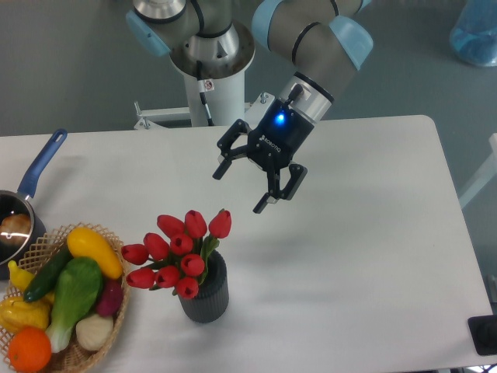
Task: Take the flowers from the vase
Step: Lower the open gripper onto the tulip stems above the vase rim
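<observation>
Saucepan [17, 208]: cut off by the left edge; only part of the bowl and the blue handle show.
Wicker basket [101, 320]: runs past the bottom-left corner.
Flower stems: mostly hidden behind the flowers [177, 253] and inside the vase [206, 297].
Blue object [475, 31], top right: cropped and blurred, possibly a bottle.
Black object [485, 336], bottom right: clipped by the edge, unidentifiable.

one fixed camera looks down across the table [373, 256] from its front.
</observation>
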